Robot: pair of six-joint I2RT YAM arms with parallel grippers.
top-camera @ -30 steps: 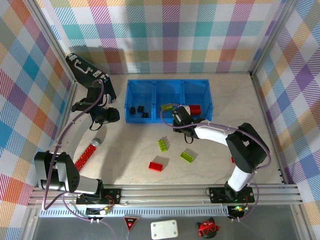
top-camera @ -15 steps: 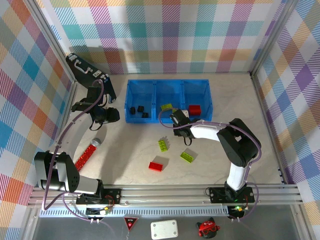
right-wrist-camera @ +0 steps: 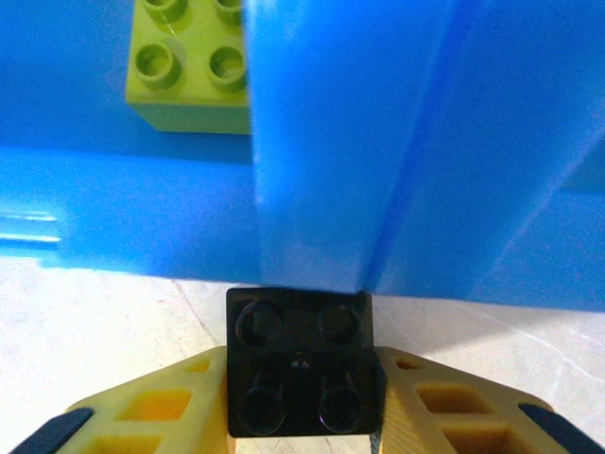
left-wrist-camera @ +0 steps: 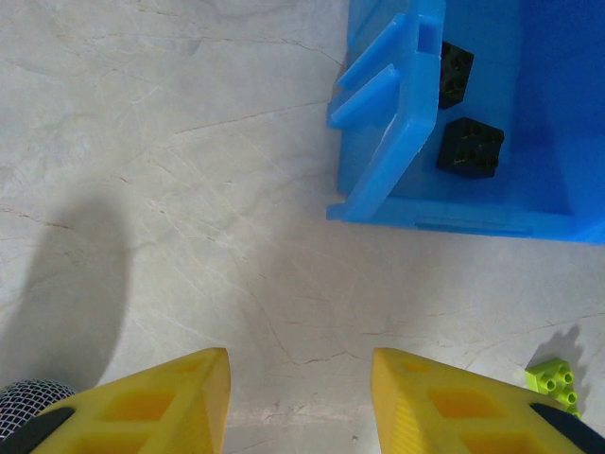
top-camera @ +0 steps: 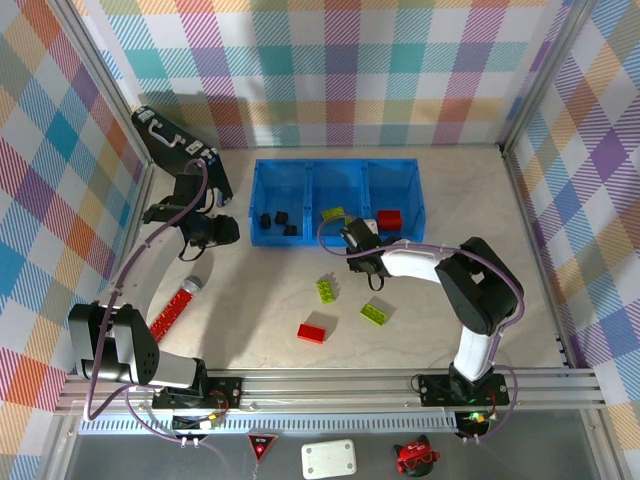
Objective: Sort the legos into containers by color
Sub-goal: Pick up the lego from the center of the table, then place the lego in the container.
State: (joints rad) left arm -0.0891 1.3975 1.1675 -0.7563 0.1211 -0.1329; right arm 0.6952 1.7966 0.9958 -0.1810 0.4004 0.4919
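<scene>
Far left, against the checked wall: black case (top-camera: 172,143), set aslant. Just nearer than it: left gripper (top-camera: 222,230), poised over bare table (top-camera: 260,290) a little left of the bin, jaws parted a modest way, gripping nothing, with only tabletop between the yellow fingers (left-wrist-camera: 170,397). Nearer again, flat on the table: red bar (top-camera: 168,320) with a grey mesh tip (top-camera: 190,286), lying on a slant, well apart from the bin. Centre, toward the back: blue bin (top-camera: 337,163), three square compartments in a row. Left compartment: three black bricks (top-camera: 282,217), close together, none stacked. Middle compartment: two lime bricks (top-camera: 333,213), near the front wall. Right compartment: one red brick (top-camera: 389,219). Loose on the table in front of the bin: small red brick (top-camera: 312,332) nearest the arm bases, then two loose lime bricks (top-camera: 327,290), apart from each other, one just right of the red brick and farther back, the other farther right. Right of centre: right gripper (top-camera: 352,238), low at the outside of the bin's front wall, close to the divider between middle and right compartments. Clamps a held black brick (right-wrist-camera: 301,350) between both fingers, squarely, just outside the blue wall and not in any compartment; whether it touches the wall cannot be told. Right arm (top-camera: 420,265) stretches leftward from its base to reach there.
</scene>
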